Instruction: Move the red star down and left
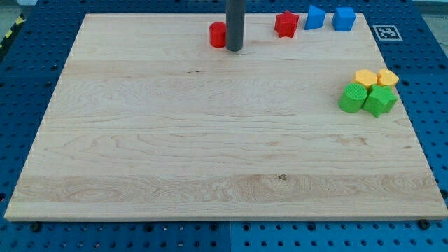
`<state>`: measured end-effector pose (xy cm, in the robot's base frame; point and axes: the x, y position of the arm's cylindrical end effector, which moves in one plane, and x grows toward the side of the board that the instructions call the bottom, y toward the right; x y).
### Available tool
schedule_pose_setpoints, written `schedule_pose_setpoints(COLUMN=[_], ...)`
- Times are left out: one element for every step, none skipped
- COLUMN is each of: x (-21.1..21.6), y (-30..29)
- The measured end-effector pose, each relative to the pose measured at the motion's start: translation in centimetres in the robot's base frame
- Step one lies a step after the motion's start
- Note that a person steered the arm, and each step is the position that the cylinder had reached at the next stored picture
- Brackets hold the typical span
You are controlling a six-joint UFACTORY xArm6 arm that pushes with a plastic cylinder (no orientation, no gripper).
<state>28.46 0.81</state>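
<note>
The red star point(285, 24) lies near the view's top edge of the wooden board, right of centre. My tip point(234, 50) rests on the board well to the star's left, touching or just beside a red round block point(218, 34), which the rod partly hides. The rod comes down from the view's top. The tip is apart from the star.
Two blue blocks point(316, 17) point(344, 19) sit right of the star at the top edge. At the view's right, two yellow blocks point(365, 77) point(387, 77) and two green blocks point(353, 98) point(380, 101) cluster together. The wooden board point(210, 154) lies on a blue pegboard.
</note>
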Motion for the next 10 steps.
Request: schedule_pose_setpoints(x=[-2.1,-4.9,-8.1,-9.2,-9.3,-9.3,-6.6,-3.1,-2.3,-4.0], y=[-1.2,-1.2,-1.1,-0.2,4.5,9.3,10.2,10.9,11.4,12.1])
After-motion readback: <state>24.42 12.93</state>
